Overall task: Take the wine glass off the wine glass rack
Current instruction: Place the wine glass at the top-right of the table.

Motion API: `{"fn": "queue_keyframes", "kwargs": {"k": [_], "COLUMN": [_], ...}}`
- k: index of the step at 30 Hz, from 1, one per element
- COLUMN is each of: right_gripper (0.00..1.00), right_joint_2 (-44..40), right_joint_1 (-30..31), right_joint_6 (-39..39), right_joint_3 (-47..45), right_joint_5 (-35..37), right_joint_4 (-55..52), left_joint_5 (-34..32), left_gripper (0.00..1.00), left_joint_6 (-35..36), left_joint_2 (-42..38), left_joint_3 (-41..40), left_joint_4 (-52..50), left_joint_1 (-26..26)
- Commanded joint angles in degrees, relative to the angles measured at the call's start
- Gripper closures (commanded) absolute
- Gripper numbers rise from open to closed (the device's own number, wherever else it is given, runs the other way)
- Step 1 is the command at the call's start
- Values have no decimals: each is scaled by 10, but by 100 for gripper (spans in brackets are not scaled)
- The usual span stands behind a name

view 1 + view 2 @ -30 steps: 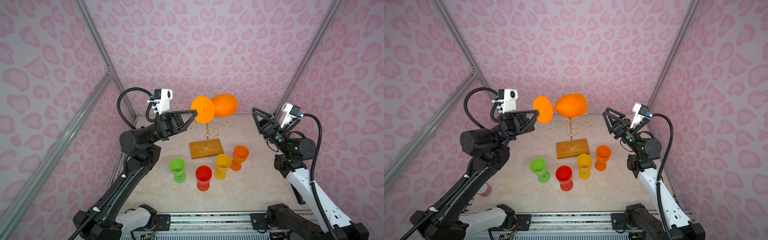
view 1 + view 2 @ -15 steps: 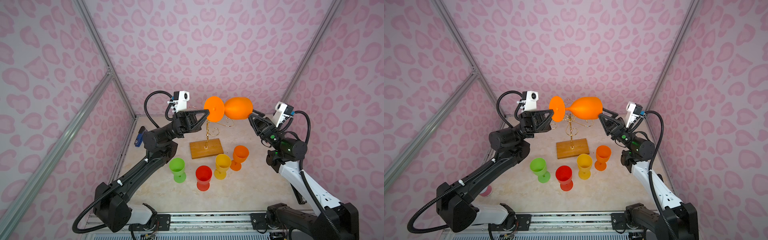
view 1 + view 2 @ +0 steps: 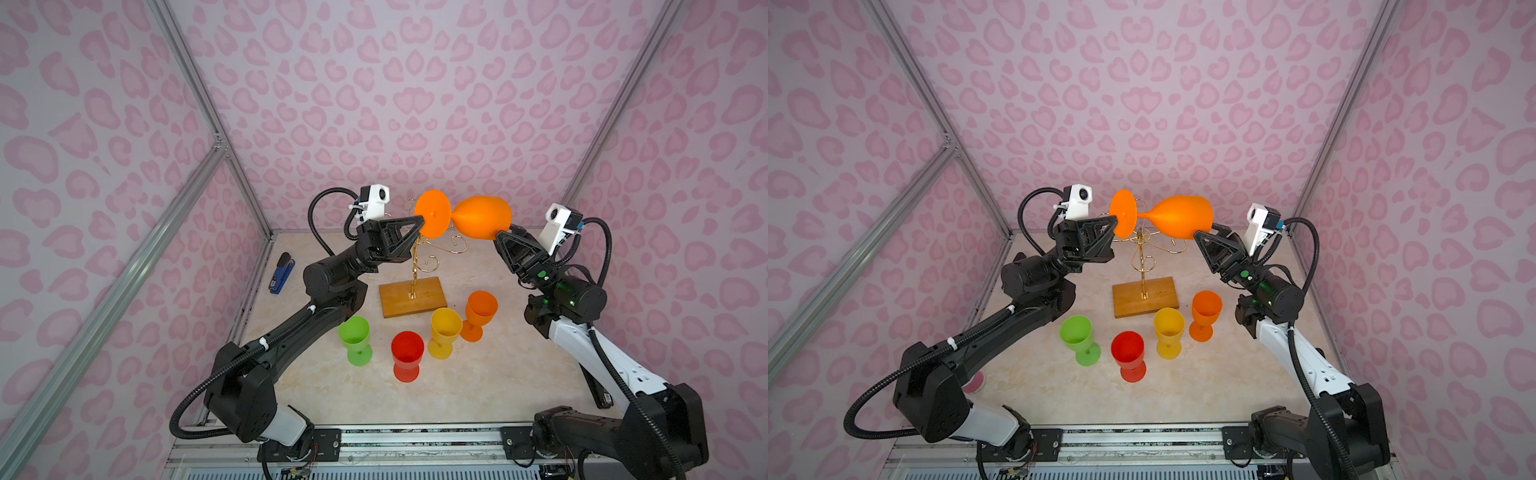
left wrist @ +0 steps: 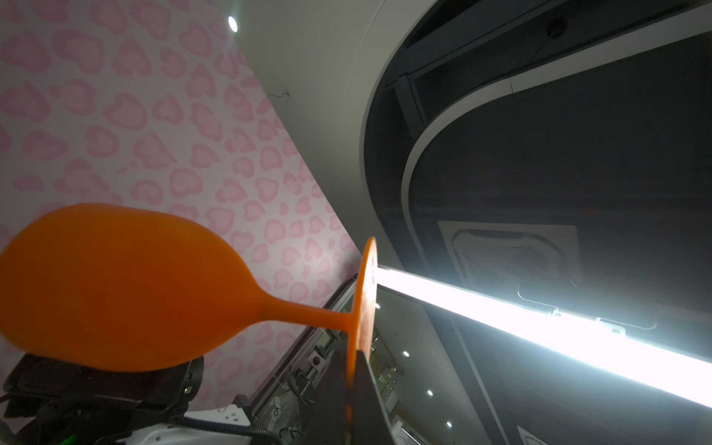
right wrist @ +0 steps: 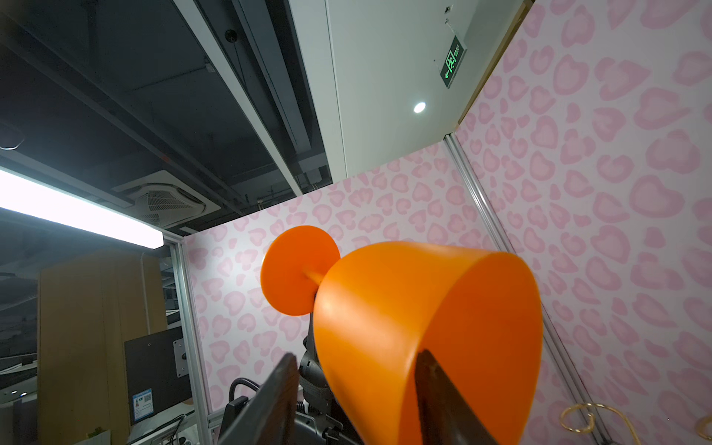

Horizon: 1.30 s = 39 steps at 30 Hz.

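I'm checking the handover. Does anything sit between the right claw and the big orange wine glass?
Nothing visible: the right claw straddles the wine glass bowl wall at its rim, while the left claw pinches the foot.

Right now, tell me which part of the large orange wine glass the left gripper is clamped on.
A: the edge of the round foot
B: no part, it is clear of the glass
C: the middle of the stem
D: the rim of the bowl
A: in the left wrist view the left gripper is shut on the edge of the round foot of the wine glass, with the stem and bowl lying clear of it.
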Motion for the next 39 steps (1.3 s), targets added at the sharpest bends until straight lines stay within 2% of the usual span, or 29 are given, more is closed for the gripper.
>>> {"fn": "queue_keyframes", "kwargs": {"k": [1,12,16,18,23,26,28,29,31,33,36,39], "right_gripper": [57,82,92,100,100,100,100,100,100,100,100,100], "right_joint_2": [-4,-6,-13,-18,-47,-86,-127,-156,-218,-267,-286,-264], "right_joint_1": [5,11,11,10,-9,-33,-57,-71,-83,-75,-77,-80], "right_joint_6": [0,-21,-33,-39,-63,-97,-138,-178,-326,-470,-559,-593], "right_joint_3": [6,11,6,2,-12,-17,-14,-5,38,103,180,258], "right_joint_5": [-26,-43,-35,-27,-7,4,16,26,77,192,309,394], "right_joint_4": [39,40,39,38,6,-59,-153,-234,-501,-758,-959,-1124], "left_joint_5": [-9,-6,-5,-6,-6,4,15,22,36,53,74,99], "left_gripper": [97,95,77,74,72,65,55,51,45,40,37,35], "left_joint_6": [-15,-28,-26,-25,-16,0,16,25,43,67,106,152], "left_joint_2": [8,26,27,26,25,22,16,12,7,0,-12,-27], "left_joint_3": [7,19,21,19,11,8,4,2,-1,-4,-9,-12], "left_joint_4": [47,54,54,54,54,54,54,54,53,42,18,-24], "left_joint_1": [-1,-1,-1,-1,-1,0,0,1,2,4,5,8]}}
